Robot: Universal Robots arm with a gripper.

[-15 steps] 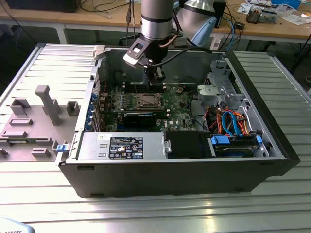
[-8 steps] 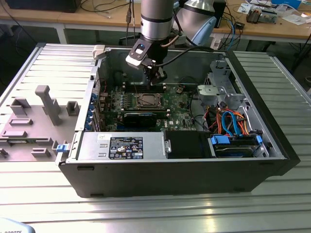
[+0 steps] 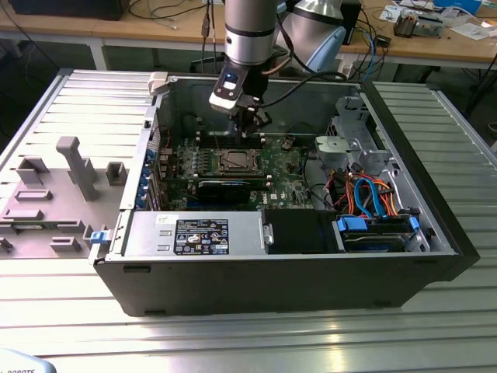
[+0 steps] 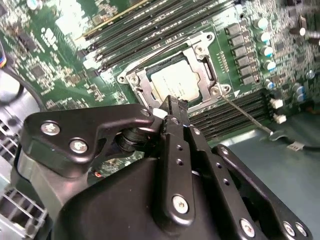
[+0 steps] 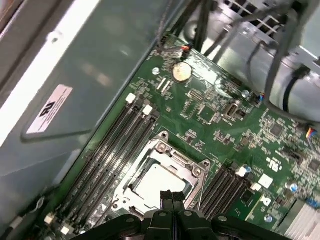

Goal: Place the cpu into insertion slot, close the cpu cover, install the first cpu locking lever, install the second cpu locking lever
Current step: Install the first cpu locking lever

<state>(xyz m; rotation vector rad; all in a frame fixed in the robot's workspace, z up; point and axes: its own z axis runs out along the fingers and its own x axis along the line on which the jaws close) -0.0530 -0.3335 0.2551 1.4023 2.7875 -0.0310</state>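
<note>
Gleaming silver-grey, the cpu (image 4: 175, 82) lies framed by the cpu cover (image 4: 202, 70); jaws clenched.

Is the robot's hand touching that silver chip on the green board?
Cannot tell. In the first wrist view the hand overlaps the edge of the chip, hiding any contact or gap.

Exterior view. You see a ribbed metal bench (image 3: 256, 342) made of parallel silver slats. An open black computer case (image 3: 295, 284) lies directly on it, on its side with the interior facing up. Just beside the case, toward the exterior view's left, a grey fixture plate (image 3: 46, 221) with upright blocks rests on the same slats.
</note>
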